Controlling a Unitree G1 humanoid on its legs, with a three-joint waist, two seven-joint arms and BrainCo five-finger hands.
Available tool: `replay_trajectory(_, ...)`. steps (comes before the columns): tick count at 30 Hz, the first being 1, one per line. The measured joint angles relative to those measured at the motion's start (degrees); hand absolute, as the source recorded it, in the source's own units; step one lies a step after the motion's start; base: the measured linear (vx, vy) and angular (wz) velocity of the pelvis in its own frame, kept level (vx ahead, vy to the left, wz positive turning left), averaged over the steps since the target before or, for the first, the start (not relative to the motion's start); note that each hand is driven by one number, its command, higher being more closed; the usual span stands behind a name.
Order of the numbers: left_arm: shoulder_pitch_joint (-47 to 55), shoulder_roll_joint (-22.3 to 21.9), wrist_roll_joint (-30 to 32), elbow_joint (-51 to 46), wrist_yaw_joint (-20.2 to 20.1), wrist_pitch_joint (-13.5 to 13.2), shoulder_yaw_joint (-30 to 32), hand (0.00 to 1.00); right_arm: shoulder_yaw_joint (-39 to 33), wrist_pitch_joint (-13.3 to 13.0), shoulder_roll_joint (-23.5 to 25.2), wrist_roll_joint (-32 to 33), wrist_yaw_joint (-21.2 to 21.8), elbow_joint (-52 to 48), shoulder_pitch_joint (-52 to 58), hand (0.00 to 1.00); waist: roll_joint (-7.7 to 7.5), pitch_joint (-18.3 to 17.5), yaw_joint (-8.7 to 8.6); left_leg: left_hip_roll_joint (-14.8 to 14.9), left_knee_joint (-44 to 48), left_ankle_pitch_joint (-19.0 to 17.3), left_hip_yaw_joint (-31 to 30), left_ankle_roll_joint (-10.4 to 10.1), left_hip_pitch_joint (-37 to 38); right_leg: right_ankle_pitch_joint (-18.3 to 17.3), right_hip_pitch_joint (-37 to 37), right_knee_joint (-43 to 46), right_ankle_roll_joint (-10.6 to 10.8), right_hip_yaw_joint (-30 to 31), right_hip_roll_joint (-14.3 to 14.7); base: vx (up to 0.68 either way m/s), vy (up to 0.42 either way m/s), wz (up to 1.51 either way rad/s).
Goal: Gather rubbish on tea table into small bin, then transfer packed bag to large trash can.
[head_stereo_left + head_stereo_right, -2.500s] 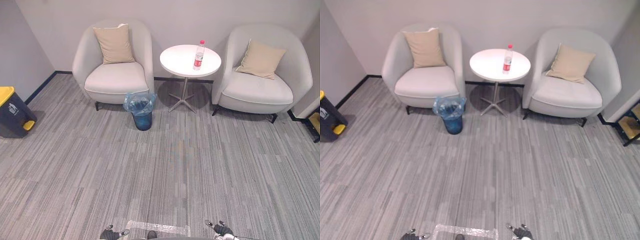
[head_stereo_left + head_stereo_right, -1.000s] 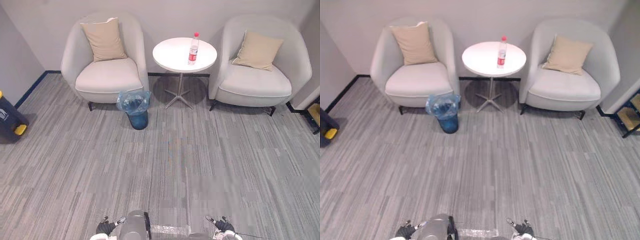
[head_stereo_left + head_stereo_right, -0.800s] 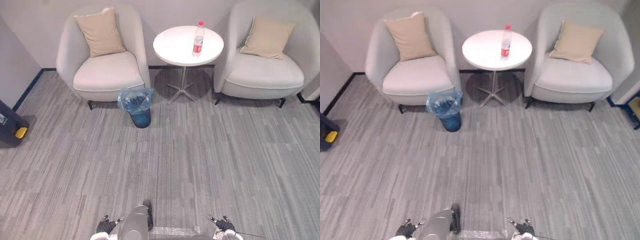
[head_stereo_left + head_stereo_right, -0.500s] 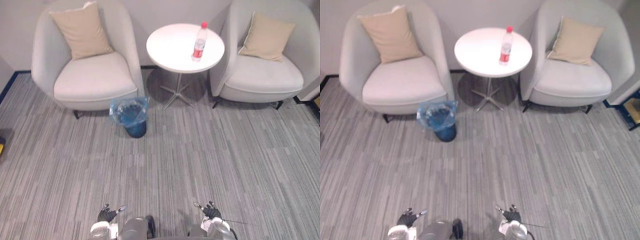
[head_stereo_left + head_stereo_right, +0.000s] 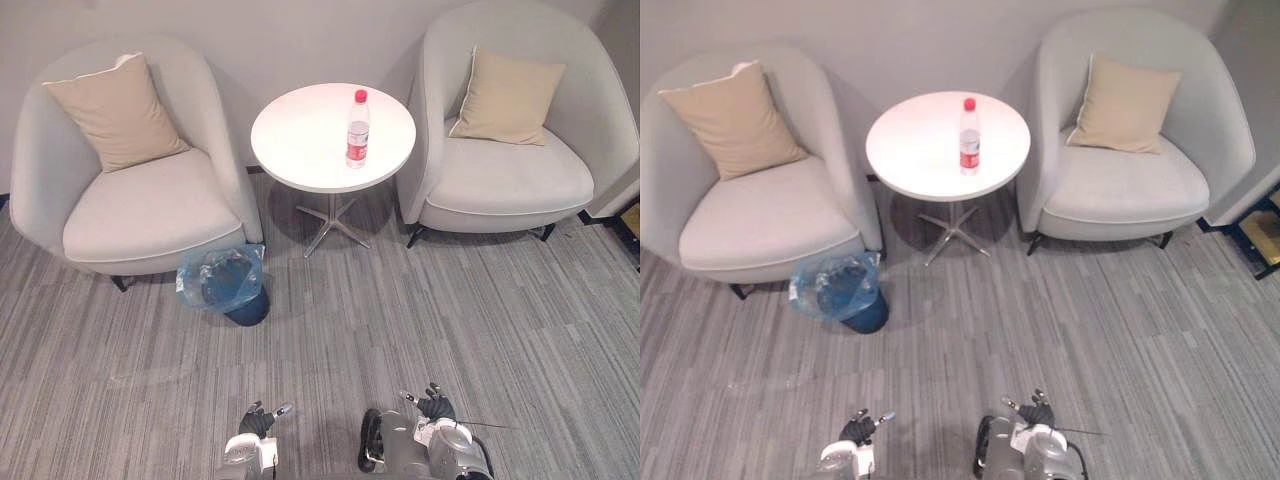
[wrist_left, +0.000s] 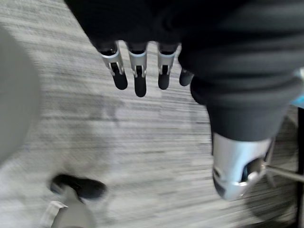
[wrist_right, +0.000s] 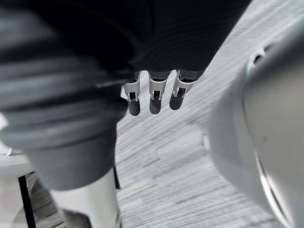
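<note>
Grey carpet surrounds a round white desk [image 5: 300,140] carrying one upright red-capped bottle [image 5: 357,130]; a bag-lined blue bin [image 5: 245,308] stands on the floor nearby. Low down, the left hand [image 5: 258,420] and right hand [image 5: 435,407] hang empty, fingers loosely straight.

Round white tea table [image 5: 300,150] carries bottle [image 5: 357,135] (upright, red cap); bin [image 5: 225,285] on carpet [image 5: 450,320].

Grey striped carpet [image 5: 520,330], plain wall [image 5: 300,40], two pale armchairs [image 5: 150,205], possibly shelving [image 5: 1265,235] rightward
</note>
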Motion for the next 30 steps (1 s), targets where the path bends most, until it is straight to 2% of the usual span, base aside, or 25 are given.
replay_trajectory(2,0.0,0.35,-0.01,-1.51,0.0,0.0,-0.02,0.0,0.25,0.09,0.19,0.08,-0.1,-0.06,0.22,0.0,-1.12,0.24,0.11,-0.05,0.71,-1.14,2.71,0.89,-5.35,-1.43,4.64,-3.27,-0.37,-0.48,0.12,0.36,-0.122,0.17)
replay_trajectory(4,-0.06,0.09,0.01,-2.98,-0.09,-0.17,-0.01,0.0,-1.25,1.06,0.45,0.11,-0.13,0.05,1.14,0.0,-1.6,0.03,1.52,-1.79,-8.99,-2.11,7.18,2.24,-10.0,-0.98,9.14,-7.8,1.36,-0.59,-0.02,0.35,-0.038,0.03)
replay_trajectory(5,-0.06,0.09,0.01,-2.98,-0.09,-0.17,-0.01,0.0,-1.25,1.06,0.45,0.11,-0.13,0.05,1.14,0.0,-1.6,0.03,1.52,-1.79,-8.99,-2.11,7.18,2.24,-10.0,-0.98,9.14,-7.8,1.36,-0.59,-0.02,0.41,0.031,-0.05)
replay_trajectory(6,-0.53,0.03,0.06,-3.08,-0.09,-0.15,-0.02,0.0,-1.62,1.07,0.62,0.07,-0.3,0.39,1.32,0.0,-2.01,0.16,2.16,-4.91,-21.23,-1.64,9.31,2.3,-10.65,-0.98,11.7,-10.34,2.03,-0.27,-0.62,0.44,0.068,-0.11)
replay_trajectory(7,-0.73,-0.03,0.09,-2.94,-0.08,-0.15,-0.11,0.0,-1.63,0.97,0.77,0.02,-0.41,1.08,1.12,0.0,-2.17,0.18,2.3,-8.02,-33.15,1.75,10.01,3.02,-10.16,-1.01,13.26,-12.14,2.83,0.35,-1.01,0.45,0.083,-0.15)
replay_trajectory(8,-0.83,-0.01,0.1,-2.8,-0.08,-0.15,-0.16,0.0,-1.62,0.94,0.77,0.01,-0.43,1.54,0.96,0.0,-2.17,0.18,2.43,-8.8,-36.63,3.41,10.0,3.13,-9.79,-1.12,13.69,-12.56,3.22,0.69,-1.02,0.45,0.118,-0.48)
replay_trajectory(9,-1.36,0.49,0.2,-2.22,-0.08,-0.23,-0.28,0.0,-1.61,1.14,0.96,-0.06,-0.48,3.93,0.22,0.0,-3.02,0.38,3.46,-10.99,-41.11,10.21,9.72,5.73,-7.37,-1.65,14.77,-13.44,4.45,3.56,-1.68,0.36,0.1,-0.47)
replay_trajectory(10,-1.61,1.14,0.42,-1.73,-0.07,-0.19,-0.38,0.0,-1.51,1.17,1.52,-0.09,-0.51,4.54,-0.11,0.0,-3.9,-0.02,3.61,-11.53,-41.96,10.34,10.36,5.92,-6.78,-1.32,14.93,-14.09,4.92,4.57,-2.08,0.45,0.114,-0.47)
replay_trajectory(11,-1.64,2.24,0.65,-1.04,-0.03,-0.06,-1.32,0.0,-1.58,1.15,2.67,-0.49,-0.45,4.59,-0.29,0.0,-5.18,-0.75,3.06,-12.61,-41.45,8.57,10.76,7.17,-6.81,-0.63,15.03,-14.61,5.58,6.49,-3.3,0.45,0.113,-0.14)
replay_trajectory(12,-1.68,2.69,1.05,-0.78,-0.11,-0.02,-1.67,0.0,-1.61,1.19,3.12,-1.81,-0.42,4.59,0.06,0.0,-5.91,-0.96,2.91,-12.96,-39.55,6.09,11.85,7.74,-6.2,-0.67,14.97,-12.17,5.67,8.16,-4.35,0.44,0.126,-0.12)
replay_trajectory(13,-1.67,2.74,1.05,-0.73,-0.1,-0.03,-1.89,0.0,-1.64,1.22,3.12,-2.38,-0.4,4.6,0.08,0.0,-5.91,-0.97,2.98,-13.02,-39.09,5.32,12.12,7.97,-5.67,-0.67,14.57,-10.15,5.67,8.76,-4.64,0.5,0.18,-0.3)
replay_trajectory(14,-1.66,3.07,1.06,-0.11,-0.09,0.02,-2.98,0.0,-1.63,1.2,3.02,-3.95,-0.12,4.33,0.15,0.0,-5.91,-1.08,3.05,-13.53,-39.86,2.86,13.23,8.51,-2.1,0.22,9.91,3.78,7.21,10.57,-6.18,0.4,0.149,-0.29)
replay_trajectory(15,-1.66,3.24,1.06,0.18,-0.1,0.03,-3.46,0.0,-1.6,1.16,3.01,-4.28,-0.05,4.09,0.15,0.0,-5.96,-1.13,2.96,-13.87,-40.27,2.32,13.4,8.49,-1.08,1.07,8.25,7.84,8.36,10.8,-6.86,0.47,0.172,-0.21)
replay_trajectory(16,-1.57,3.69,1.26,1.08,-0.08,0.12,-4.84,0.0,-1.59,1.17,3.03,-4.68,0.06,3.02,0.21,0.0,-6.02,-1.17,2.36,-14.53,-40.9,0.98,13.37,8.92,1.71,3.2,3.67,19.89,10.26,11.62,-8.77,0.31,0.094,0.03)
replay_trajectory(18,-1.54,3.73,1.72,1.45,-0.03,0.3,-5.77,0.0,-1.6,1.16,2.83,-5.12,0.23,1.99,0.7,0.0,-6.0,-1.36,2.06,-15.08,-41.9,0.34,13.06,9.28,5.18,2.19,-0.55,28.29,9.39,10.41,-10.56,0.38,0.061,0.09)
replay_trajectory(19,-1.48,3.62,2.06,1.58,0.01,0.35,-5.77,0.0,-1.64,1.12,2.68,-5.48,0.33,1.8,0.63,0.0,-5.75,-1.22,2.19,-15.07,-43.42,0.2,12.83,9.36,7.44,1.22,-1.86,29.59,8.87,8.89,-11.24,0.44,0.018,0.12)
replay_trajectory(21,-1.43,3.59,2.18,2.61,0.04,0.36,-5.68,0.0,-1.63,1.06,2.66,-6.33,0.37,0.89,0.67,0.0,-5.03,-0.93,1.64,-14.28,-46.99,0.21,11.22,9.36,13.0,-1.58,-4.58,26.12,7.34,5.35,-11.84,0.37,-0.05,0.28)
replay_trajectory(22,-1.42,3.57,2.19,2.58,0.04,0.33,-5.68,0.0,-1.63,1.04,2.66,-6.36,0.38,0.86,0.67,0.0,-5.04,-0.93,1.6,-14.09,-47.27,0.21,11.0,9.36,13.61,-1.79,-5.05,25.03,7.26,5.25,-11.75,0.31,-0.13,0.41)
replay_trajectory(24,-1.15,3.39,2.18,2.64,0.07,0.33,-5.69,0.0,-1.6,0.96,2.64,-6.56,0.39,-0.05,0.57,0.0,-4.8,-0.89,0.9,-11.77,-47.59,0.14,8.1,9.24,15.49,-1.92,-8.1,13.95,7.14,7.06,-9.15,0.3,-0.208,0.48)
replay_trajectory(25,-0.98,3.39,2.19,2.64,0.07,0.31,-5.7,0.0,-1.58,0.92,2.65,-6.53,0.39,-0.05,0.51,0.0,-4.81,-0.93,0.77,-11.44,-47.58,0.02,7.54,9.04,15.56,-1.24,-8.61,11.23,7.1,7.77,-8.48,0.3,-0.278,0.63)
replay_trajectory(26,-0.82,3.47,2.2,2.64,0.07,0.23,-5.75,0.0,-1.57,0.92,2.6,-6.52,0.37,0.14,0.44,0.0,-5.11,-1.12,0.51,-10.82,-47.46,-0.78,5.96,7.53,15.77,3.48,-8.72,1.62,7.04,10.36,-6.83,0.25,-0.246,0.51)
replay_trajectory(27,-0.63,3.58,2.21,2.66,0.08,0.18,-5.76,0.0,-1.57,0.92,2.6,-6.53,0.37,0.4,0.51,0.0,-5.47,-1.33,0.41,-10.95,-47.42,-1.27,5.24,6.68,15.8,6.17,-8.41,-1.29,6.74,11.01,-6.78,0.4,-0.387,0.73)
replay_trajectory(28,-1.07,2.82,2.24,4.01,0.34,0.14,-5.44,0.0,-1.58,0.91,1.2,-6.52,0.4,1.0,-0.08,0.0,-4.08,-1.53,0.02,-9.33,-47.47,-3.46,2.11,3.14,16.58,10.7,-8.37,-1.57,5.4,10.49,-6.0,0.32,-0.314,0.51)
replay_trajectory(29,-1.01,2.44,2.27,4.41,0.34,0.12,-5.43,0.0,-1.52,0.94,0.63,-6.54,0.35,1.24,-0.03,0.0,-3.33,-2.03,0.01,-8.73,-47.42,-3.38,1.85,3.0,16.25,10.07,-8.26,-1.34,4.9,10.0,-5.6,0.37,-0.366,0.61)
replay_trajectory(30,-0.86,1.1,2.36,4.97,0.33,0.03,-5.42,0.0,-1.82,0.97,-0.9,-6.48,0.31,2.42,0.02,0.0,-1.82,-2.68,-0.1,-7.45,-47.28,-3.04,0.8,2.5,16.34,7.64,-7.34,-1.42,4.4,8.39,-4.79,0.26,-0.263,0.48)
